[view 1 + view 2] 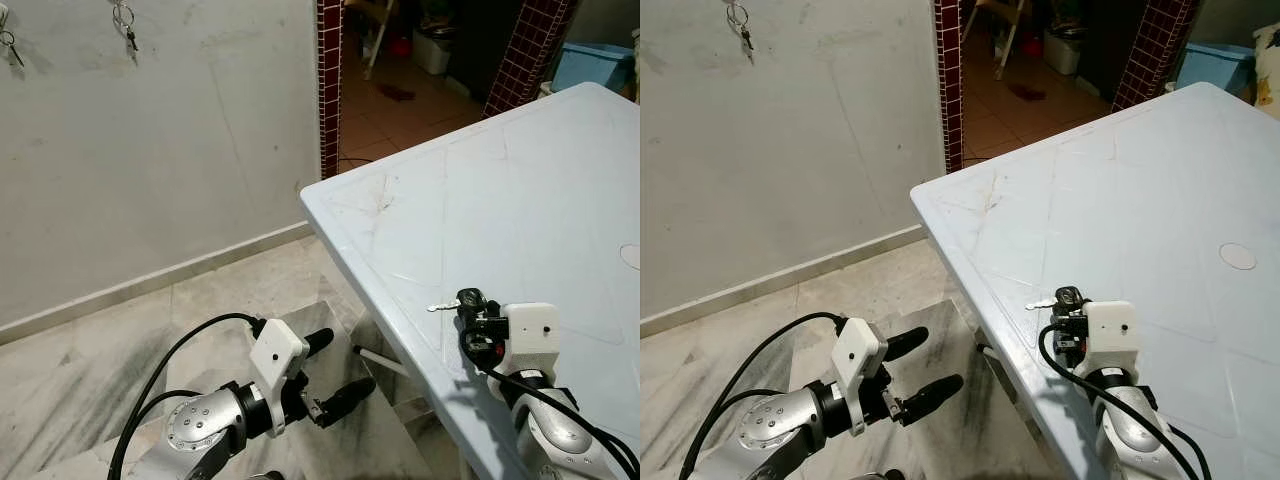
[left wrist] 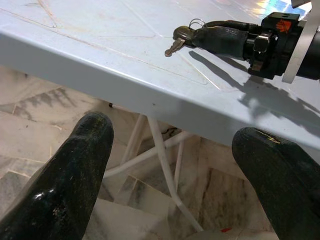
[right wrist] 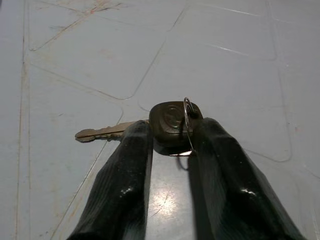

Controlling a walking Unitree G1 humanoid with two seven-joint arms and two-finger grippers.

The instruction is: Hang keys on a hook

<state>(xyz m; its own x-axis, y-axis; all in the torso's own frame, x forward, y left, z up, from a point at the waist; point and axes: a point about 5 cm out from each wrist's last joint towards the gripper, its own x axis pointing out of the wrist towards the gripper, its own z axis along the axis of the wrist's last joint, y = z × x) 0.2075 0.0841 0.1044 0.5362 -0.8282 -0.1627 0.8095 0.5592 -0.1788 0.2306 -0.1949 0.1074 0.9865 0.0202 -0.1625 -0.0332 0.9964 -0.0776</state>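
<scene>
From the head, the left eye view shows a pale blue plastic table (image 1: 520, 190), smooth with faint moulded panel lines and brownish scuffs near its corner, and on it, close to its near edge, lies a key (image 1: 440, 306) with a silver metal blade and a dark rounded head. The right end effector (image 1: 470, 303) rests on the table at that key, its black fingers closed around the key's head while the blade sticks out sideways toward the table's edge. The left end effector (image 1: 335, 372) hangs beside the table over the veined marble floor (image 1: 90, 340), its two black fingers spread apart and holding nothing. Away from the table, high on the rough grey plaster wall (image 1: 200, 130), small bunches of hanging keys (image 1: 125, 22) dangle. In the left wrist view, the two matt, dusty fingertips (image 2: 70, 180) stand wide apart beside the table's rim, with white tubular table legs (image 2: 162, 165) beyond them. In the right wrist view, the glossy rubbery fingers (image 3: 125, 175) pinch the key's dark plastic head, which carries a thin wire split ring (image 3: 188, 125); an embossed mark on the head is too faint to read.
</scene>
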